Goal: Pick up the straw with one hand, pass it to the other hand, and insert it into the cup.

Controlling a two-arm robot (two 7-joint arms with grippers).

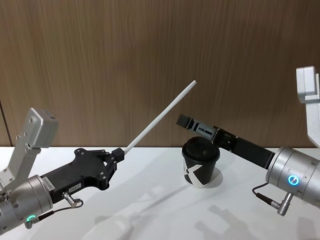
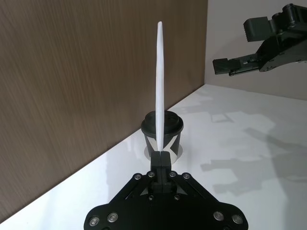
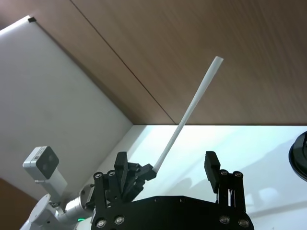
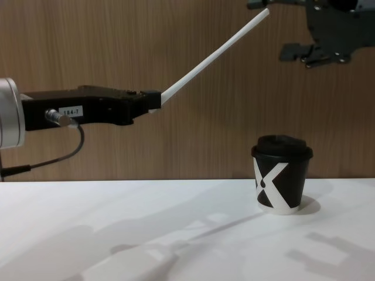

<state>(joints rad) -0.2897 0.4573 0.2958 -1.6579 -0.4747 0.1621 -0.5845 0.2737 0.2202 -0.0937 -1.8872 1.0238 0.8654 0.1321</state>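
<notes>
— If the right gripper (image 1: 194, 125) closes off-line, what goes wrong?
— It could miss or knock the straw (image 1: 160, 120). Only the bottom end is pinched in the left gripper (image 1: 119, 153), so the tip may swing.
— And the right one?
— Jaws wide apart, empty, near the raised tip, above the cup (image 1: 200, 162) on the table (image 1: 150, 205).

White glossy tabletop (image 1: 150, 167), brown wood-grain wall panel (image 1: 100, 60) behind it; faint grey shadows (image 4: 146, 254) across the tabletop
</notes>
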